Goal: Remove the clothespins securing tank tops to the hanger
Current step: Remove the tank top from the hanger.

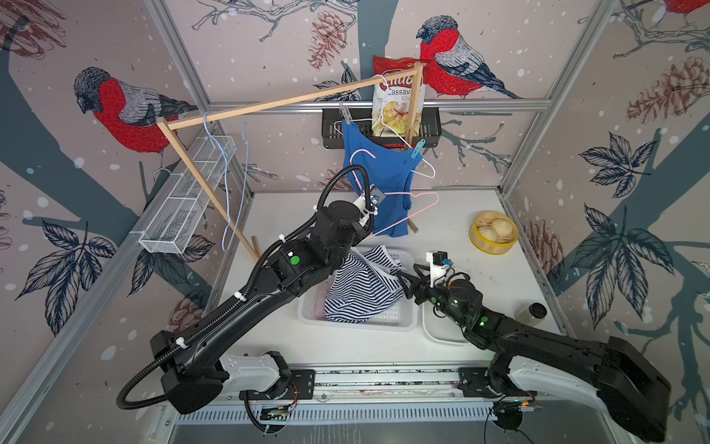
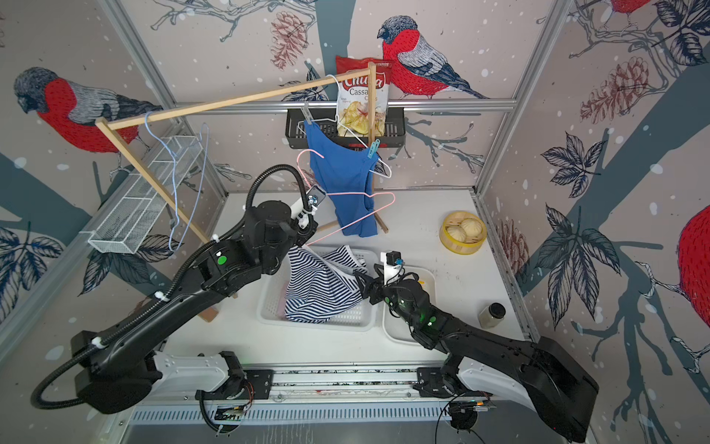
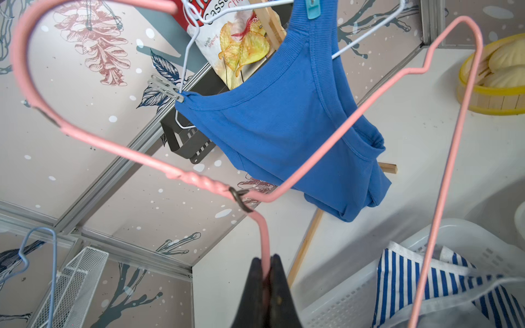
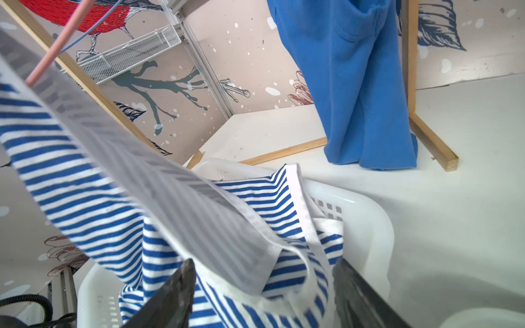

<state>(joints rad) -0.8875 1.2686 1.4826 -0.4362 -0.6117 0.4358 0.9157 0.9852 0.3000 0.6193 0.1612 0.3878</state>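
The blue tank top [image 1: 378, 169] hangs on a white hanger [image 3: 369, 33] from the wooden rack [image 1: 269, 103] at the back of the desk [image 1: 480, 284]. A grey clothespin [image 1: 345, 113] bites one strap, its long axis near upright, mouth down. A light blue clothespin [image 1: 418, 150] bites the other strap, tilted, just beside the rack's post. A chip bag [image 1: 397, 103] stands behind them. The left jaws are closed on the striped tank top's pink hanger [image 3: 199, 181], gripping its wire just past the twisted neck. That hanger, hook uppermost, hangs across the front of the blue top. The right jaws stand open over the white basket [image 1: 384, 321]. The striped tank top [image 1: 361, 292] lies partly in it, a fold between the parted jaws.
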